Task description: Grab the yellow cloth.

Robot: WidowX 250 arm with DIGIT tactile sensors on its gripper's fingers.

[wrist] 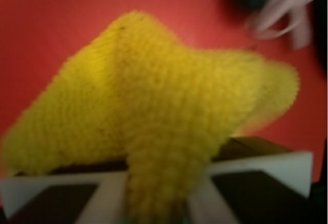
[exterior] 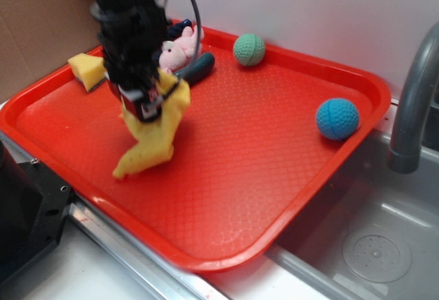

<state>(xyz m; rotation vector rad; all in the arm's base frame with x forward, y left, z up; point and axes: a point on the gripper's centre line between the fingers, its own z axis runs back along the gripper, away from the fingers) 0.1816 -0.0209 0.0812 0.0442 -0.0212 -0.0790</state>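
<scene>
The yellow cloth (exterior: 152,137) hangs bunched from my gripper (exterior: 145,104) over the left part of the red tray (exterior: 274,176), its lower corner near the tray floor. In the wrist view the knitted yellow cloth (wrist: 154,111) fills most of the frame, and a fold of it is pinched between my two pale fingers (wrist: 105,198). My gripper (wrist: 159,203) is shut on that fold. The black arm hides the cloth's top in the exterior view.
A small yellow sponge wedge (exterior: 87,71) lies at the tray's back left. A pink plush toy (exterior: 180,46) and a dark green oblong toy sit behind the arm. A green ball (exterior: 249,49) and a blue ball (exterior: 337,119) rest further right. A sink with a grey faucet (exterior: 415,101) borders the tray.
</scene>
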